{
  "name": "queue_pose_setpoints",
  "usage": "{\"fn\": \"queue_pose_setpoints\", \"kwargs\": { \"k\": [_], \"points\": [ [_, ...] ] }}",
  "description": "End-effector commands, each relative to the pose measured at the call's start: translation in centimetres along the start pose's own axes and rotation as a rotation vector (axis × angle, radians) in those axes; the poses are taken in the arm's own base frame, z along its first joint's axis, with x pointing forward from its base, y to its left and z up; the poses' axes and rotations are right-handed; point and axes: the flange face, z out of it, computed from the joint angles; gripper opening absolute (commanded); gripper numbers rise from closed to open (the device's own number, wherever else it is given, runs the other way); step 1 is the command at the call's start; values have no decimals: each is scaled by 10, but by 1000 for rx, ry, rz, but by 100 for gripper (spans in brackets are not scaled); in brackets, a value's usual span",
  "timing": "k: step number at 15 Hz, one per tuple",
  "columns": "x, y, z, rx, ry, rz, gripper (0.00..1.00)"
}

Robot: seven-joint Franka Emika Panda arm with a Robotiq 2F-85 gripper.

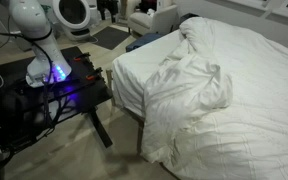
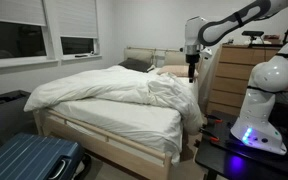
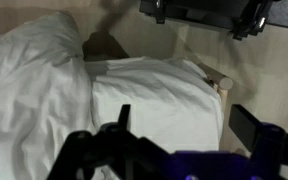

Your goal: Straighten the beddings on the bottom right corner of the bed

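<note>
The beddings (image 1: 199,95) are a big white duvet lying crumpled and folded back over the bed (image 1: 127,72), so the mattress corner nearest the robot is bare. In an exterior view the duvet (image 2: 99,88) is heaped along the bed (image 2: 89,140), and my gripper (image 2: 191,68) hangs high above the bed's corner nearest the robot. The wrist view looks straight down: rumpled duvet (image 3: 29,95) on the left, smooth mattress sheet (image 3: 154,95) in the middle, a wooden bed corner (image 3: 224,84) on the right. My gripper (image 3: 184,125) is open and holds nothing.
The black robot stand (image 1: 59,90) with cables sits close to the bed's corner, also seen lit blue (image 2: 234,150). A blue suitcase (image 2: 29,160) lies on the floor at the bed's foot. A wooden dresser (image 2: 234,80) stands behind the arm. A white armchair (image 1: 154,18) is at the back.
</note>
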Motion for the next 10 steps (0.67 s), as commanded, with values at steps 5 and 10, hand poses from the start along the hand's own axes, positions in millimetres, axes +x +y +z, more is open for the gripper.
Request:
{"fn": "queue_pose_setpoints", "kwargs": {
  "k": [5, 10],
  "points": [
    [29, 3, -9, 37, 65, 87, 100],
    [85, 21, -16, 66, 224, 274, 100]
  ]
}}
